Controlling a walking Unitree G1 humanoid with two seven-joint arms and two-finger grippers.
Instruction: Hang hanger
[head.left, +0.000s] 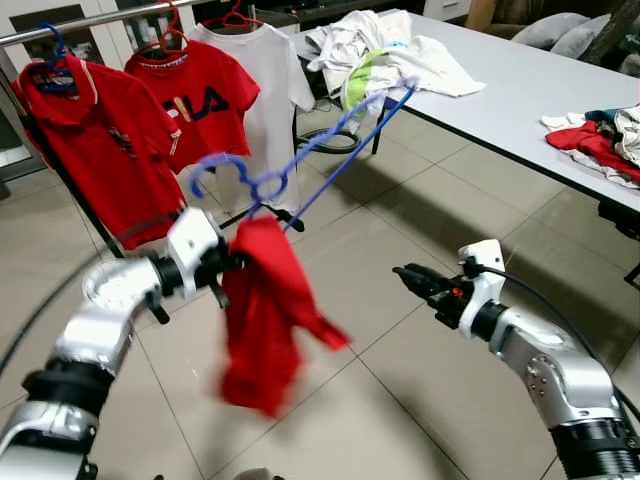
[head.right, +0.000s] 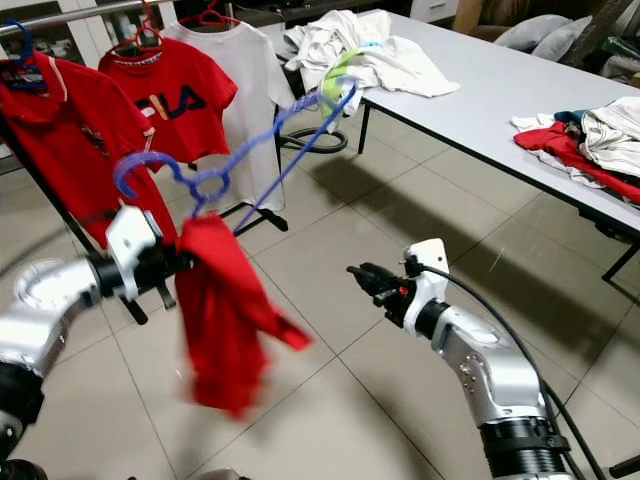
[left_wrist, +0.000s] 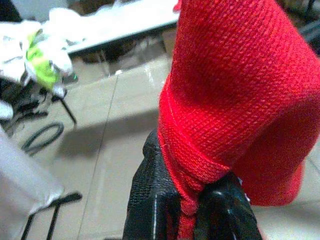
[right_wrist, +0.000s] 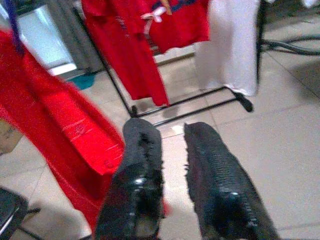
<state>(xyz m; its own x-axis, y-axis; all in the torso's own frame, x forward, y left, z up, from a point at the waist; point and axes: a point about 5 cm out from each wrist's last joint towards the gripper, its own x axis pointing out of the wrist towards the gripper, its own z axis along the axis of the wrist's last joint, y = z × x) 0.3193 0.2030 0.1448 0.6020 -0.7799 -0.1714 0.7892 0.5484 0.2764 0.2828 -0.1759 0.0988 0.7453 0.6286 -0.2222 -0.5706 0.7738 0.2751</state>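
Observation:
My left gripper (head.left: 236, 262) is raised at chest height, shut on the shoulder of a red shirt (head.left: 265, 320). The shirt hangs limp below it over the floor. A blue hanger (head.left: 250, 180) sticks up out of the shirt, its hook toward the rack and one long arm slanting up toward the table. In the left wrist view the fingers (left_wrist: 150, 200) pinch a fold of the red cloth (left_wrist: 235, 100). My right gripper (head.left: 405, 275) is held out to the right of the shirt, apart from it, fingers close together with nothing between them (right_wrist: 172, 170).
A clothes rack rail (head.left: 90, 22) runs across the back left with two red shirts (head.left: 200, 100) and a white shirt (head.left: 265, 90) on hangers. A long white table (head.left: 520, 90) at the right carries piles of clothes (head.left: 390, 50). Tiled floor lies between.

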